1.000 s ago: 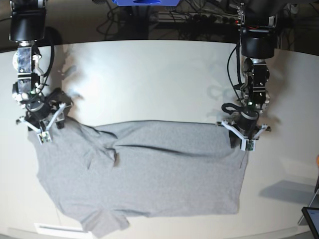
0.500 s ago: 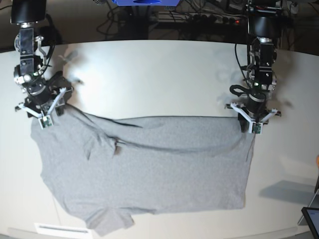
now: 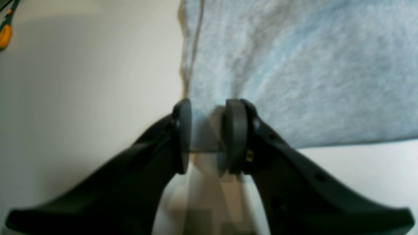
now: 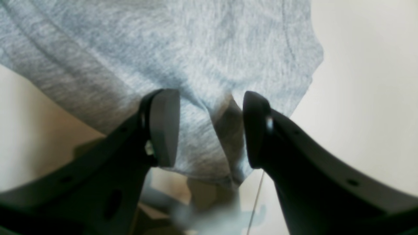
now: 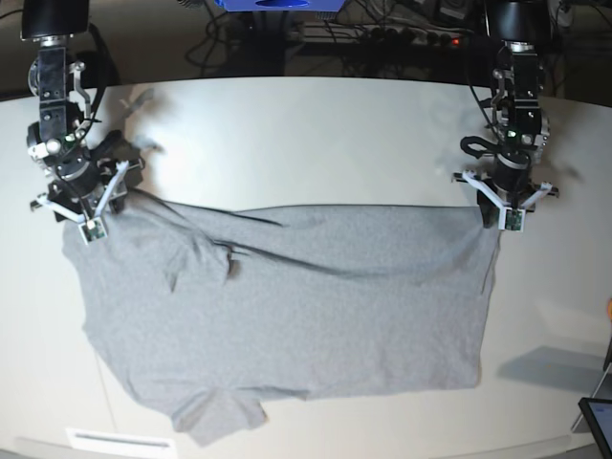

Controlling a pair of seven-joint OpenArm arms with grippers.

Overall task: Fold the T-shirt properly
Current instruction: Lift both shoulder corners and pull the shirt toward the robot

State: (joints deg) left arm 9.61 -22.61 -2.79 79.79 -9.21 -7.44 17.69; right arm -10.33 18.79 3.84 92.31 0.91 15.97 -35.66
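The grey T-shirt point(image 5: 287, 316) lies spread plain side up across the white table point(image 5: 306, 143), one sleeve point(image 5: 220, 421) sticking out toward the front edge. My left gripper point(image 5: 505, 212) is shut on the shirt's far right corner. In the left wrist view the cloth point(image 3: 294, 65) runs in between the pads of that gripper point(image 3: 209, 137). My right gripper point(image 5: 84, 218) pinches the far left corner. In the right wrist view a bunched fold of the shirt point(image 4: 196, 49) sits between the fingers of the right gripper point(image 4: 210, 133). Creases show near the left shoulder point(image 5: 215, 258).
A dark tablet-like device point(image 5: 598, 421) pokes in at the front right corner. Cables point(image 5: 382, 38) lie behind the table's far edge. A white strip point(image 5: 110, 441) sits at the front left edge. An orange object point(image 3: 5, 36) shows at the left wrist view's upper left.
Both grippers have moved toward the table's far side, the left one also slightly outward, dragging the shirt's far edge with them. The cloth now lies wider and flatter.
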